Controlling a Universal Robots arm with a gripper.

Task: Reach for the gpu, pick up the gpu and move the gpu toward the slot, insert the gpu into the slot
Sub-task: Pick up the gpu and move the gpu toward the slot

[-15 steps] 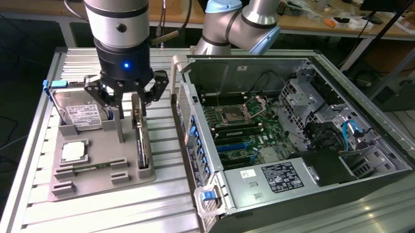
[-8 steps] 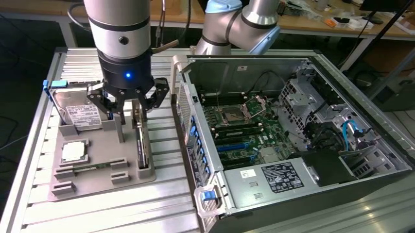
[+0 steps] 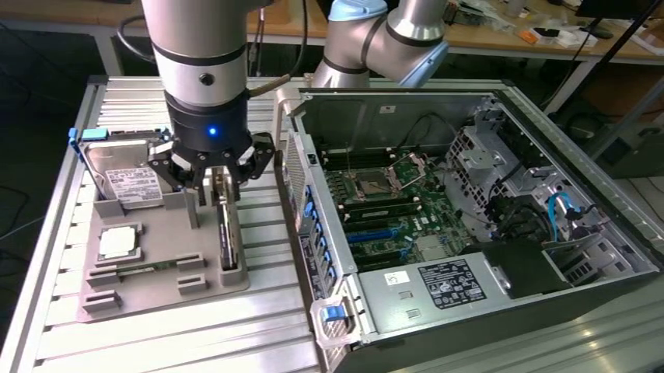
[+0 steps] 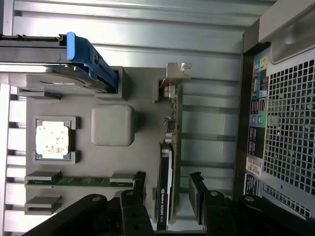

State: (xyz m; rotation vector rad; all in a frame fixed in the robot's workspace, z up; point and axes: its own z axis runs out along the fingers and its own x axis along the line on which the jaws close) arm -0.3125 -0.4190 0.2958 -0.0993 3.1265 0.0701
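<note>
End effector spread wide, fingers straddling the gpu, standing on edge in gray holder

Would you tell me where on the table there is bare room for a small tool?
Bare table lies in front of the grey tray, toward the near edge. Between tray and case there is a bare strip too; the open gripper straddles the gpu.

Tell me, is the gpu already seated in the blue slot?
No, the gpu stands on edge in the grey holder beside the case.
</note>
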